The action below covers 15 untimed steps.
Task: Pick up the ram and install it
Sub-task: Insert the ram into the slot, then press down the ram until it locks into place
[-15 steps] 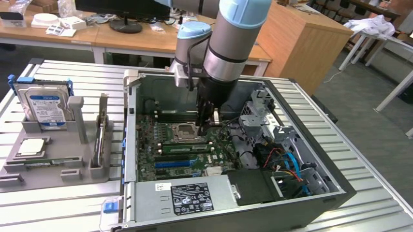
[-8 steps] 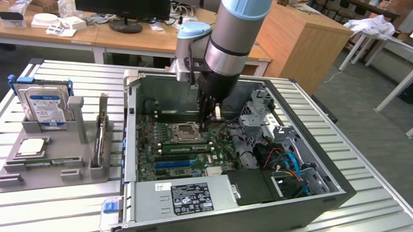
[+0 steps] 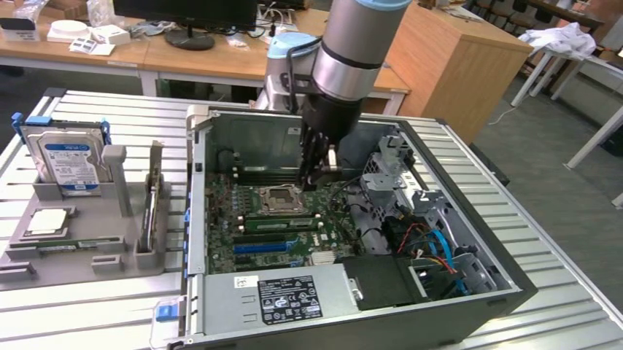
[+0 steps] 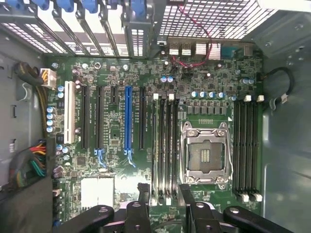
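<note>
Here, in the exterior view, the gripper (image 3: 319,175) hangs inside the open computer case (image 3: 486,284), above the processor socket (image 3: 282,197). The ram (image 3: 277,222) looks seated in a slot just on the near side of that socket. In the wrist view, the fingers (image 4: 188,196) stand apart, holding nothing, over the memory slots (image 4: 165,141).

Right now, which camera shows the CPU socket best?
The wrist view: it looks straight down on the CPU socket, and its whole metal frame and open contact area show with nothing in front. The exterior view shows the socket at a slant, with the tool hanging right beside it.
</note>
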Each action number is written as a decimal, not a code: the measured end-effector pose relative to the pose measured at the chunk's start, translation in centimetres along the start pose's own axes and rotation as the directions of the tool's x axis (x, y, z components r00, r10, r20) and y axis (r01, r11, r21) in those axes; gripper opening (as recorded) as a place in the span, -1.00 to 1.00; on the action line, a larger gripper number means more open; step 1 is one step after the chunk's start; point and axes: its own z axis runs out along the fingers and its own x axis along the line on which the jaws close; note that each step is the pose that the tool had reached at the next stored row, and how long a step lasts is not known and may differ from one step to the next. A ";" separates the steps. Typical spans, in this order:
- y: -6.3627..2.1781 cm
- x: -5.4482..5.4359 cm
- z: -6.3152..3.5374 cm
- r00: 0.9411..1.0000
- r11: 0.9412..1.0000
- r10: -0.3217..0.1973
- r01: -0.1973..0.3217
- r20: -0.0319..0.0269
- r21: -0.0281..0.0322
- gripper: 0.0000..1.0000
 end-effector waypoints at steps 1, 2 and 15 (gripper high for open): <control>0.00 0.0 -0.20 1.000 1.000 0.000 0.000 0.000 0.000 -0.26; 0.00 0.0 -0.41 1.000 1.000 0.000 0.000 0.000 0.000 -0.26; 0.01 -0.1 -0.87 1.000 1.000 0.000 0.000 0.000 0.000 -0.26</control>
